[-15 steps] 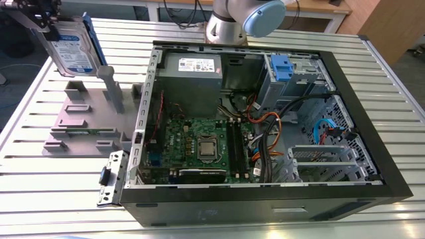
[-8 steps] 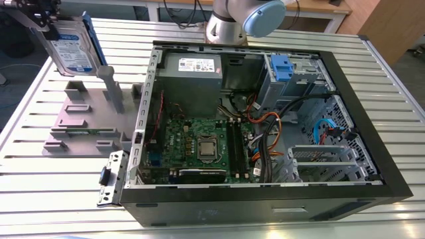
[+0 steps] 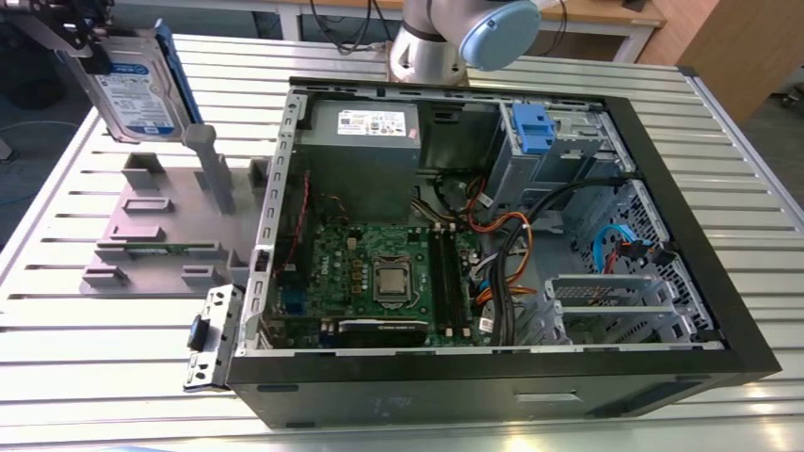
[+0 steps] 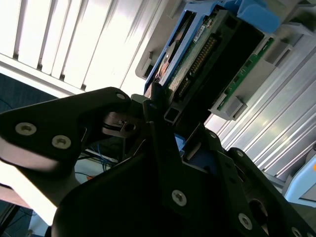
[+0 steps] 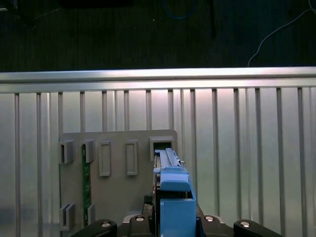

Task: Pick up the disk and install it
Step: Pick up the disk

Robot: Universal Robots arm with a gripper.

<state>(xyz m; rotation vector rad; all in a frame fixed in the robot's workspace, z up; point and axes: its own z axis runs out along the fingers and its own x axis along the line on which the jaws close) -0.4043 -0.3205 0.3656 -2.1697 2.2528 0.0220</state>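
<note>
The disk (image 3: 136,87), a silver-grey drive with a white-and-blue label in a blue carrier bracket, hangs upright above the grey stand (image 3: 164,226) at the exterior view's left. My gripper (image 3: 86,45) is shut on its upper end. In the second wrist view the black fingers (image 4: 157,106) clamp the disk (image 4: 207,47) by its edge, circuit-board side showing. In the first wrist view the disk's blue carrier (image 5: 173,195) points down over the stand (image 5: 118,182), near an open slot (image 5: 162,146).
An open computer case (image 3: 703,311) lies at the exterior view's right, with motherboard (image 3: 377,273), grey power supply (image 3: 364,127), blue-tabbed drive cage (image 3: 534,127) and loose cables (image 3: 515,254). The arm's base (image 3: 434,42) stands behind it. A green memory stick (image 3: 164,250) sits in the stand. The table (image 3: 75,358) is slatted metal.
</note>
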